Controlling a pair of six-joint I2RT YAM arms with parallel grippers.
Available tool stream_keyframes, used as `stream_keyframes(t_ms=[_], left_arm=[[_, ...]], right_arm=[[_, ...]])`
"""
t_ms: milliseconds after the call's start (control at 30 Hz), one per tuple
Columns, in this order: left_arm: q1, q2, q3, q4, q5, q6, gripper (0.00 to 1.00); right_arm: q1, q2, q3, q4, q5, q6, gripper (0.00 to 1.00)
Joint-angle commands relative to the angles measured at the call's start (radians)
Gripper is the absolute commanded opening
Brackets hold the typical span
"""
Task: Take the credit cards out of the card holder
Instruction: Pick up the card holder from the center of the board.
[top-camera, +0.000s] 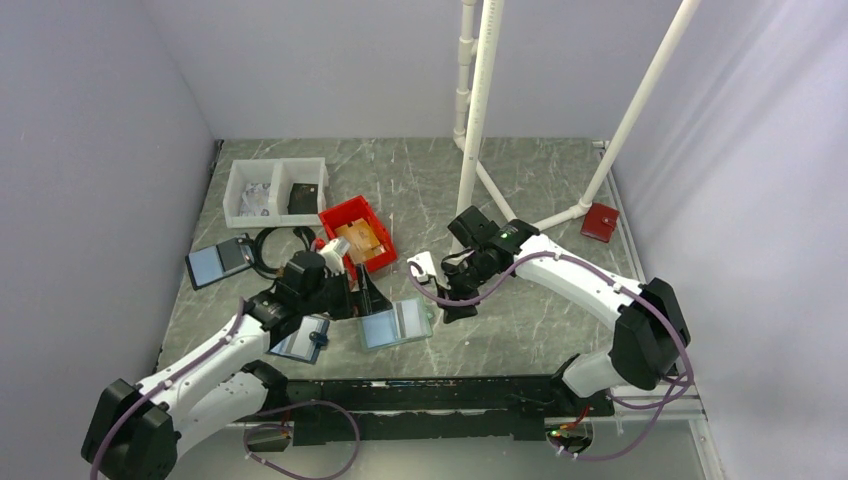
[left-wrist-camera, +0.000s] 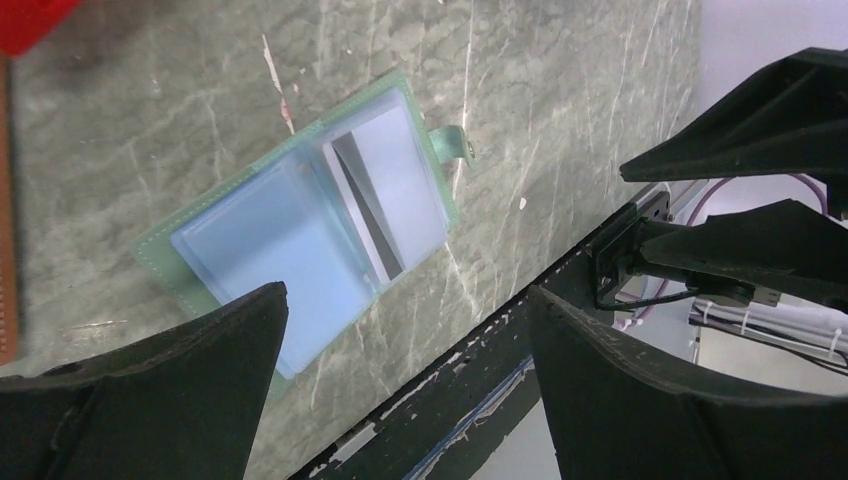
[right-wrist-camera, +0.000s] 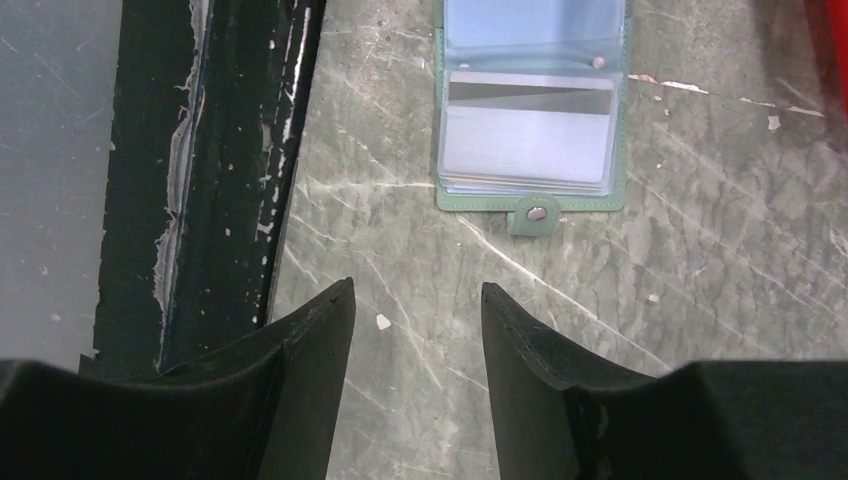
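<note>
Holder (top-camera: 395, 325) lies open flat on tabletop (top-camera: 400, 180) nr front edge, pale card (right-wrist-camera: 528, 135) in tab-side pocket. L jaws wide open, empty, just beside it. R jaws half open, empty, nearby.

No legible text or numbers, card holder (right-wrist-camera: 530, 110) without readable markings
</note>
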Motion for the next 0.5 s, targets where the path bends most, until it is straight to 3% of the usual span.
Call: stream_keyframes(t_ms=[0,233,467], left_arm=[[-0.051,-0.01,-0.015,0.077,-0.055,-0.045,0.94],[-0.128,0.036,-0.091,0.233,-0.066,-0.133,0.82],[-0.18,0.168,-0.096,0.332,-0.079,-0.17,0.68]], right_arm=[[-0.005,0.013,0.005,0.057,-0.05,0.053,0.51],[-0.005,0.029,-0.022,0.175,-0.027,0.196,0.47],[-0.001,0.104,-0.027,0.259,0.003,0.332,0.27]])
